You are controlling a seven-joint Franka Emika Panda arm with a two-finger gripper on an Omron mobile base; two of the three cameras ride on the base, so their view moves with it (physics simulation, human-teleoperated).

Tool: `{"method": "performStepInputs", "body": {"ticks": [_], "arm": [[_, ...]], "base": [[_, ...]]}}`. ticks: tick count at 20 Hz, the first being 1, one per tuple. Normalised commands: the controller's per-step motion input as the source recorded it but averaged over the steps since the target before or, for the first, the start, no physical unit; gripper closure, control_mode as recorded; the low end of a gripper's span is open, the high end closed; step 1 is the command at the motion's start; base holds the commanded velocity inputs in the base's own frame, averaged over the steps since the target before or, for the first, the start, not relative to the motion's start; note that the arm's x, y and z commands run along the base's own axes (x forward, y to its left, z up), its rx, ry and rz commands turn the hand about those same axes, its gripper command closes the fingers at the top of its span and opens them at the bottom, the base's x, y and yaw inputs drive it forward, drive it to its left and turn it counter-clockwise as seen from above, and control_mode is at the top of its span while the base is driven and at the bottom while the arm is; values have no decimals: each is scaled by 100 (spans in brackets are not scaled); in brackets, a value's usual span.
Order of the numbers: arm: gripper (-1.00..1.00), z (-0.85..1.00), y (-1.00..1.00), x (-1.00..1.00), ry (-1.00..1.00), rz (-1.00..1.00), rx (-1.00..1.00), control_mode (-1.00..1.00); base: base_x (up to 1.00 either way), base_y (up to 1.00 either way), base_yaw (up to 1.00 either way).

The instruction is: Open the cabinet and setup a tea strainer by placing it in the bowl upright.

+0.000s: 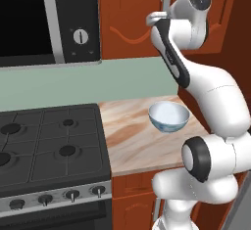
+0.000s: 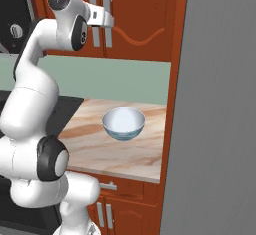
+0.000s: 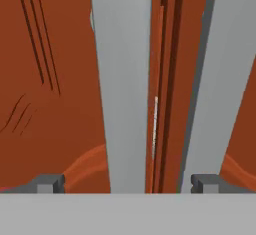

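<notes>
The cabinet (image 1: 130, 9) (image 2: 145, 9) hangs above the counter with both doors shut. Its two silver bar handles (image 2: 106, 36) stand side by side at the seam. My gripper (image 2: 108, 20) (image 1: 158, 17) is raised to them and open. In the hand view the left handle (image 3: 122, 79) runs up between my fingertips (image 3: 50, 183), and the right handle (image 3: 225, 79) passes just over the right tip. Nothing is gripped. The bowl (image 1: 168, 115) (image 2: 123, 123) sits upright and empty on the counter below. The tea strainer is hidden.
A marble counter (image 1: 130, 143) (image 2: 100, 149) bears the bowl. To its left are a black gas stove (image 1: 49, 141) and, above it, a microwave (image 1: 49, 18). A tall grey panel (image 2: 220, 129) walls off the right side.
</notes>
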Motion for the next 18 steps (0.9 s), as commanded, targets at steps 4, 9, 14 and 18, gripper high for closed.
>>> {"method": "performStepInputs", "body": {"ticks": [4,9,14,18], "arm": [[-100,-13,0,41,0,0,0,-100],[-100,-13,0,38,0,0,0,-100],[-100,-4,0,34,0,0,0,-100],[100,-7,0,33,-1,0,0,-100]], "base": [[0,0,0],[0,0,0],[0,0,0],[0,0,0]]}}
